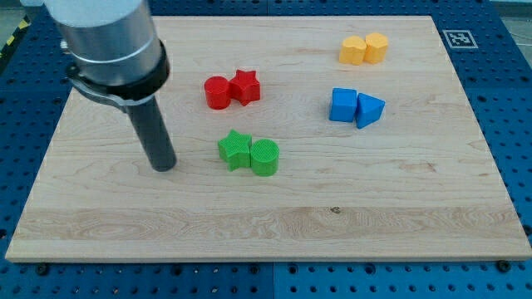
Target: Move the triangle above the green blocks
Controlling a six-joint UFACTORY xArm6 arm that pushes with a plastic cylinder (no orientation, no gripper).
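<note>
The blue triangle point(370, 110) lies at the view's right of centre, touching a blue cube point(342, 105) on its left. The green star point(236, 149) and green cylinder point(265, 157) sit side by side, touching, near the board's middle. My tip point(163, 166) rests on the board to the view's left of the green star, a clear gap away, far from the blue triangle.
A red cylinder point(218, 92) and red star point(245, 85) sit together just above the green blocks. Two yellow blocks point(364, 49) lie at the view's top right. The wooden board point(416, 216) ends on a blue pegboard table.
</note>
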